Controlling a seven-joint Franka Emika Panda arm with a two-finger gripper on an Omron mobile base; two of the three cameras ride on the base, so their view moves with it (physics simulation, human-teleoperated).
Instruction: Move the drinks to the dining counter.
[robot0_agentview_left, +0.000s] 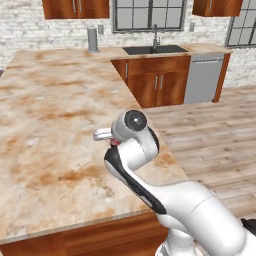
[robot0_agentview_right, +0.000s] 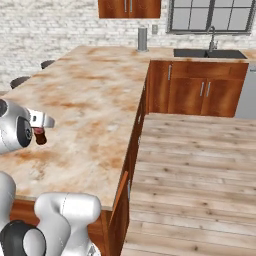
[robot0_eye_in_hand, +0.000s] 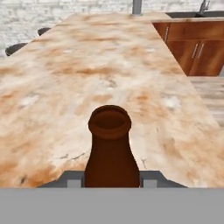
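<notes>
My gripper (robot0_eye_in_hand: 111, 180) is shut on the cola bottle (robot0_eye_in_hand: 110, 148), a small dark-brown drink whose open mouth and neck rise between the fingers in the hand view. From the right base view the bottle (robot0_agentview_right: 40, 136) hangs under the hand, with a bit of red label showing, low over the near part of the dining counter (robot0_agentview_right: 95, 90). In the left base view my own wrist hides most of the bottle (robot0_agentview_left: 115, 142), which is over the marbled counter (robot0_agentview_left: 50, 110) near its right edge. Whether the bottle touches the counter (robot0_eye_in_hand: 109, 57) I cannot tell.
A grey cylinder (robot0_agentview_right: 142, 39) stands at the counter's far end. Beyond it are a sink with a tap (robot0_agentview_right: 210, 52) and wooden cabinets (robot0_agentview_left: 157, 85), with a steel dishwasher (robot0_agentview_left: 204, 77) beside them. Dark round stools (robot0_agentview_right: 20, 81) line the left edge. Wooden floor (robot0_agentview_right: 200, 165) lies to the right.
</notes>
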